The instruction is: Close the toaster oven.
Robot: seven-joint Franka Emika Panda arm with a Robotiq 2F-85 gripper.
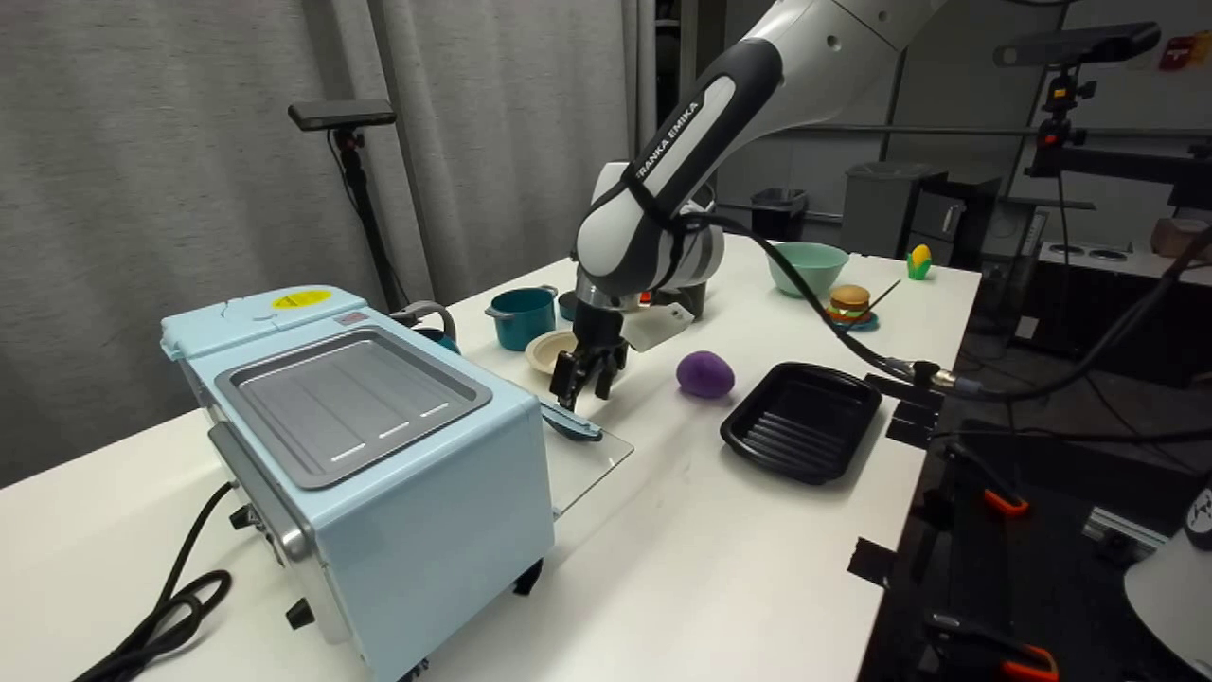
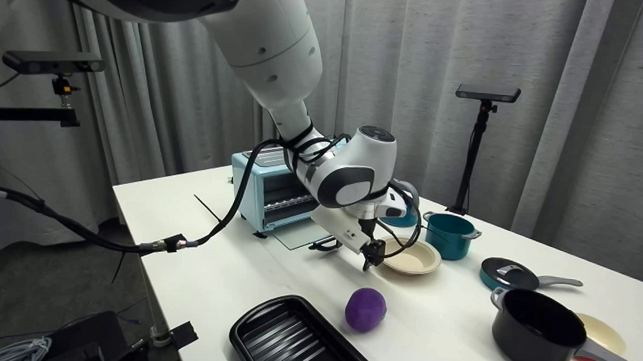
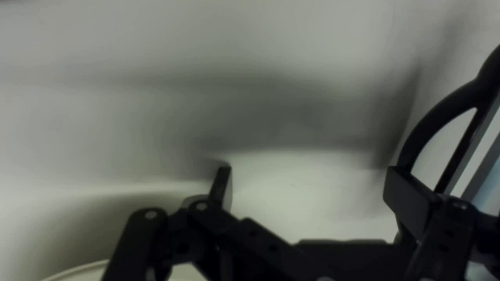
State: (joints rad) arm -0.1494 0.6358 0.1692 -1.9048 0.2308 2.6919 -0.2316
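The pale blue toaster oven (image 1: pixel 445 540) stands on the table and also shows in an exterior view (image 2: pixel 248 193), partly behind the arm. Its glass door (image 1: pixel 592 464) is folded down, lying nearly flat just above the table. The door's handle (image 1: pixel 571 420) is at its outer edge; its black curved part shows at the right of the wrist view (image 3: pixel 424 125). My gripper (image 1: pixel 589 384) is low over the table, just beyond the handle. In the wrist view the gripper (image 3: pixel 308 177) is open, with only white table between the fingers. One finger overlaps the handle; I cannot tell whether they touch.
A beige bowl (image 2: pixel 412 257) is close beside the gripper. A purple eggplant-like toy (image 1: pixel 705 375) and a black ribbed tray (image 1: pixel 805 421) lie on the table. A teal pot (image 2: pixel 451 237), a lidded pan (image 2: pixel 509 274) and a dark saucepan (image 2: pixel 536 332) stand farther along.
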